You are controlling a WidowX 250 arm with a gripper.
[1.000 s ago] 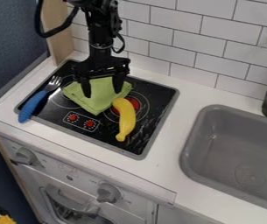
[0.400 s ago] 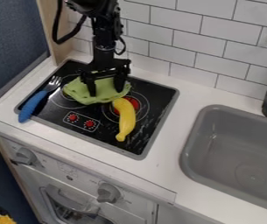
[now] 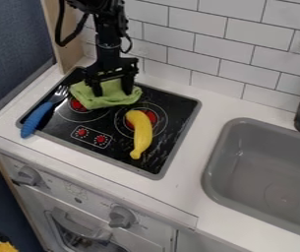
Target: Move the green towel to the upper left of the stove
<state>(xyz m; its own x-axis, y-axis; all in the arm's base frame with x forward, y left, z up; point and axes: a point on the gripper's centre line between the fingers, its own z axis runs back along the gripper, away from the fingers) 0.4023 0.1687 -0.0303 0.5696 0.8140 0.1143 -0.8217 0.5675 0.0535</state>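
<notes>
Over the stove's upper part, my fingers (image 3: 97, 89) are spread, green towel (image 3: 106, 102) bunched between and below them. Towel partly covers the left burner (image 3: 78, 105); folds hide how deep the tips go. Arm cut off at top edge. Fork (image 3: 36, 117), blue handle, lies left of towel, tines near it; yellow banana (image 3: 141, 134) below right, overlapping the right burner (image 3: 151, 116). Black stovetop (image 3: 122, 160) set in white worktop (image 3: 188, 192), grey sink (image 3: 264, 172) right, tiled wall (image 3: 198, 54) behind. Yellow item (image 3: 6, 247), bottom-left corner, cut off, unidentifiable.
</notes>
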